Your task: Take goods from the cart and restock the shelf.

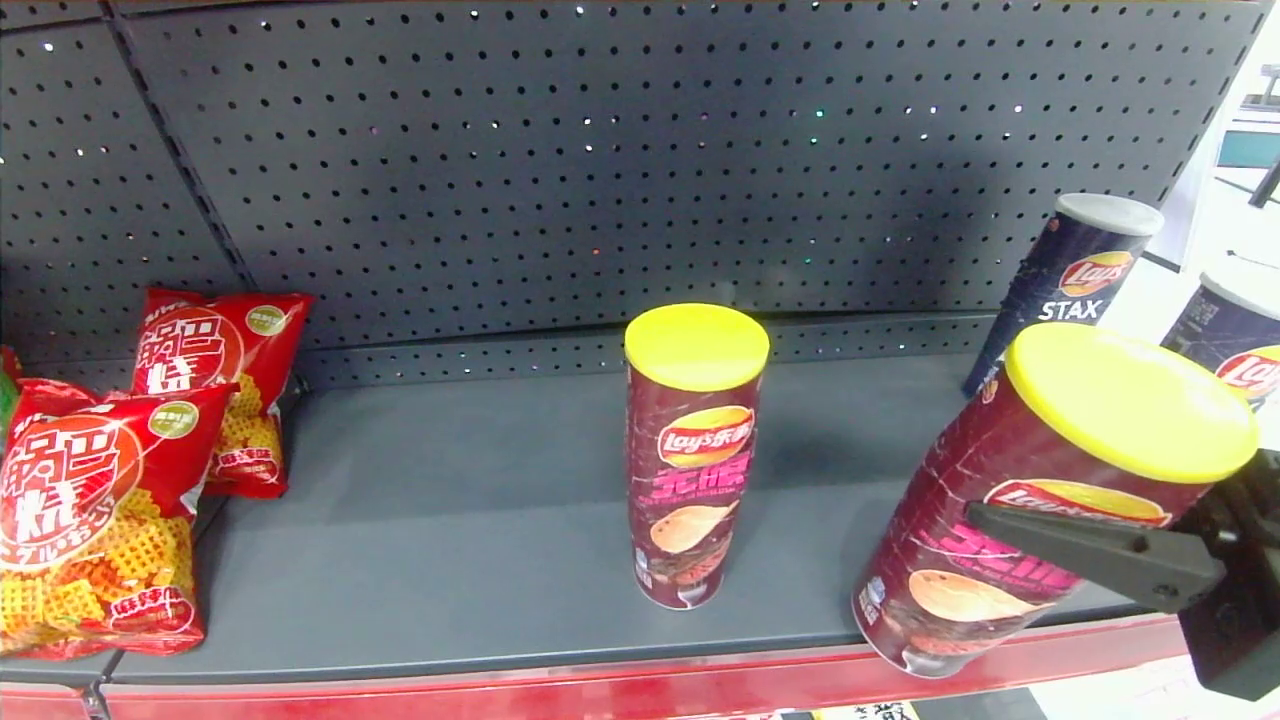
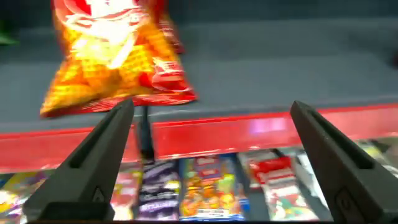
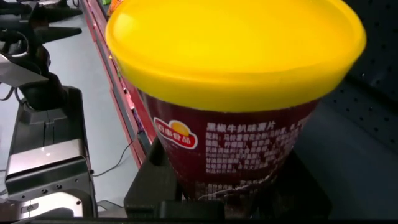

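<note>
A maroon chips can with a yellow lid (image 1: 1130, 400) leans tilted at the shelf's right front edge, its base over the red lip. My right gripper (image 1: 1040, 505) is shut on its middle, with one dark finger (image 1: 1100, 555) across the front; in the right wrist view the can (image 3: 236, 143) stands up out of the gripper (image 3: 230, 196). Whether its base touches the shelf I cannot tell. A second, identical can (image 1: 693, 460) stands upright mid-shelf. My left gripper (image 2: 212, 107) is open and holds nothing, in front of the shelf's red lip (image 2: 249, 134) below a red snack bag (image 2: 112, 56).
Two red snack bags (image 1: 95, 520) (image 1: 225, 385) lie at the shelf's left. Dark blue cans (image 1: 1085, 280) (image 1: 1235, 345) stand at the back right. The perforated back panel (image 1: 600, 170) closes the rear. Bare grey shelf (image 1: 440, 520) lies between bags and cans. A lower shelf holds packaged goods (image 2: 205, 190).
</note>
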You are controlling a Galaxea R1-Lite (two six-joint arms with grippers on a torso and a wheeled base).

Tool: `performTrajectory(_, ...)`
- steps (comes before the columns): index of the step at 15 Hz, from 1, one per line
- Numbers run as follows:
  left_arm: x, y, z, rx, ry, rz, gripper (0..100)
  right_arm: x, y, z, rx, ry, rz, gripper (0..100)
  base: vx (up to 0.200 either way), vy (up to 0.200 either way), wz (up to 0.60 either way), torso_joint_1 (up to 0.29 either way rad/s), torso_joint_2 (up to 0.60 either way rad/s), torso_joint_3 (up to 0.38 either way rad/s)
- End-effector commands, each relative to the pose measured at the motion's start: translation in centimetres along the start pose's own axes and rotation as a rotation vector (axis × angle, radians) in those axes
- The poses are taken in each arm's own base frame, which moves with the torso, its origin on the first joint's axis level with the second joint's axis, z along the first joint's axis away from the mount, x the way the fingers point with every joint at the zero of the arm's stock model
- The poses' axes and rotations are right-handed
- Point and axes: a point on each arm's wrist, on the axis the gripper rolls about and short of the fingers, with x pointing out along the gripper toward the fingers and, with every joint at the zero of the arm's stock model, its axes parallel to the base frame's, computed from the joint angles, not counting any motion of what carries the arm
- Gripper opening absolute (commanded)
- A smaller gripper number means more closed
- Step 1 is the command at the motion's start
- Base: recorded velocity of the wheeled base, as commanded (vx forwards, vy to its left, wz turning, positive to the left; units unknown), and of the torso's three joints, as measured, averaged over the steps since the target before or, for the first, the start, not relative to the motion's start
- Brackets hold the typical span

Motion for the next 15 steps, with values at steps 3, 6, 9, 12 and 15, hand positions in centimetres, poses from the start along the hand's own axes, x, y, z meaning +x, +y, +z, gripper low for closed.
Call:
performTrajectory(3,0.0,0.0,-0.6,0.016,0.056,0.016,100,-0.2,0.1,-0.1,0.000,0.001,-0.005,0,0.000,0.000,0.00,0.000,0.00,0.000)
performTrajectory(6,0.0,0.0,-0.6,0.009,0.056,0.016,100,-0.1,-0.1,0.1,-0.003,-0.003,-0.009,0,0.000,0.000,0.00,0.000,0.00,0.000)
performTrajectory(9,0.0,0.0,-0.6,0.010,0.056,0.016,100,0.1,-0.6,0.2,0.000,0.003,-0.037,0,0.000,0.000,0.00,0.000,0.00,0.000)
performTrajectory(12,0.0,0.0,-0.6,0.010,0.056,0.016,100,1.1,-1.9,1.2,0.009,-0.004,-0.072,0,0.000,0.000,0.00,0.000,0.00,0.000)
performTrajectory(15,0.0,0.0,-0.6,0.010,0.054,0.014,100,2.9,-4.1,1.6,0.016,0.008,-0.113,0,0.000,0.000,0.00,0.000,0.00,0.000)
